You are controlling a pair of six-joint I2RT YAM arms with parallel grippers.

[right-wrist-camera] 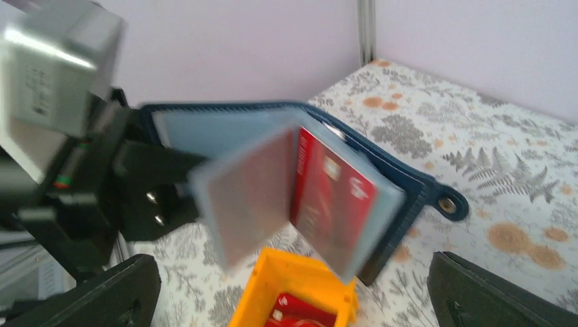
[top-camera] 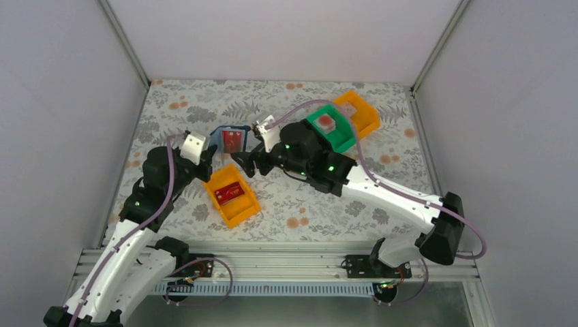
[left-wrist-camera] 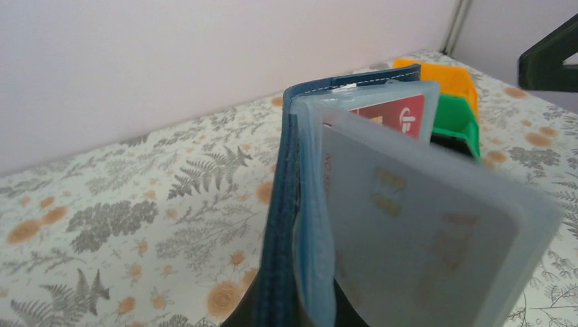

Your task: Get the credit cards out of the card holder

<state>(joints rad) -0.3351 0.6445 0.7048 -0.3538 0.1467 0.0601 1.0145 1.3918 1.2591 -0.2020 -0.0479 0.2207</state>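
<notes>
Since the left gripper is clamped on one cover of the small dark-navy folding card holder, the wallet is held up open over the flower-patterned table with its clear sleeves fanned toward the right arm. I'd guess that's so the other hand can get at the pockets w/o the thing sliding about. A red plastic credit card sits in one pale-blue sleeve. A whitish chip card fills the sleeve nearest the left wrist cam, and one more sleeve is too blurred to read.

The right gripper hovers just beside the wallet's open edge, fingers spread wide w/ nothing between them (its own cam shows both black fingers far apart, sleeves ahead of the gap).

Just beside and below the wallet is a small orange plastic bin w/ a second red card lying in it, prob. parked there so a pulled card drops straight in. Further back a green plastic bin holds a pinkish card, and a far orange bin holds something pale. It looks like sorting by colour.

So it's part done, w/ at least two cards left. Next, as I judge it, the right fingers should narrow onto the red card's exposed edge and pull along the sleeve, not across it
</notes>
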